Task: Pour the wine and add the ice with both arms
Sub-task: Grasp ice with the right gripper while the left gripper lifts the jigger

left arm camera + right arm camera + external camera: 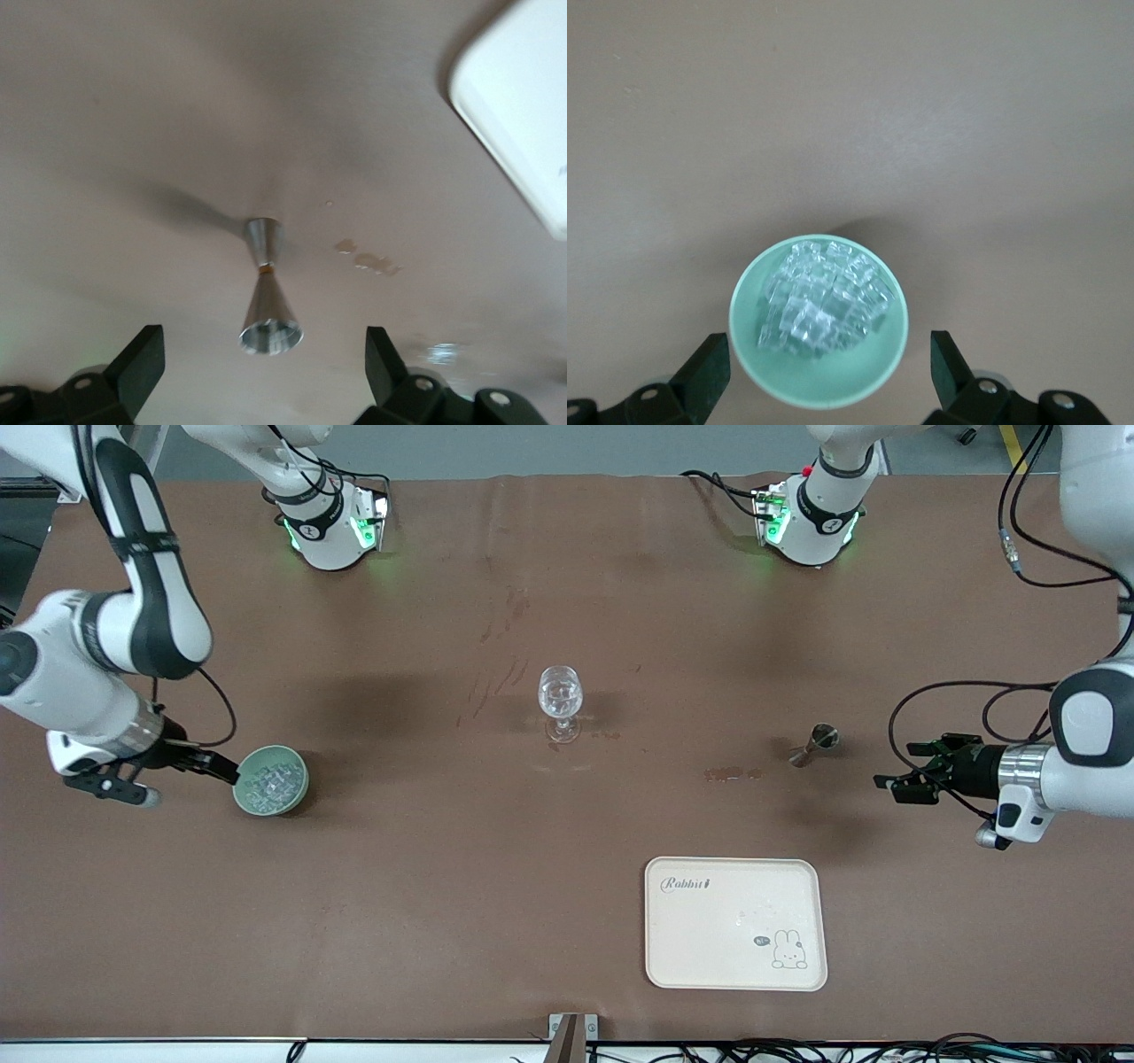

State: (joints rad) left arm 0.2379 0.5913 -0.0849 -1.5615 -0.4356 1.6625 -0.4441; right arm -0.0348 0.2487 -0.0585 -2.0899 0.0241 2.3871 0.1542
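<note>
Flanking the bowl (819,390), the spread right gripper (824,376) was seen.
Ice (268,781) was heaped in that bowl near the right arm's edge; the left gripper (905,779), also spread, was aimed toward the jigger.

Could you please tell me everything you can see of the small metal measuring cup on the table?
The measuring cup is a shiny, steel-looking double cone: two cones joined at a narrow waist, one longer than the other. It stands on its shorter cone on the brown table, the longer cone's open mouth turned up; the left gripper's fingers stand open and apart from it. Nothing but the table touches it. A small wet stain marks the table beside it, and its inside looks empty in the left wrist view.
</note>
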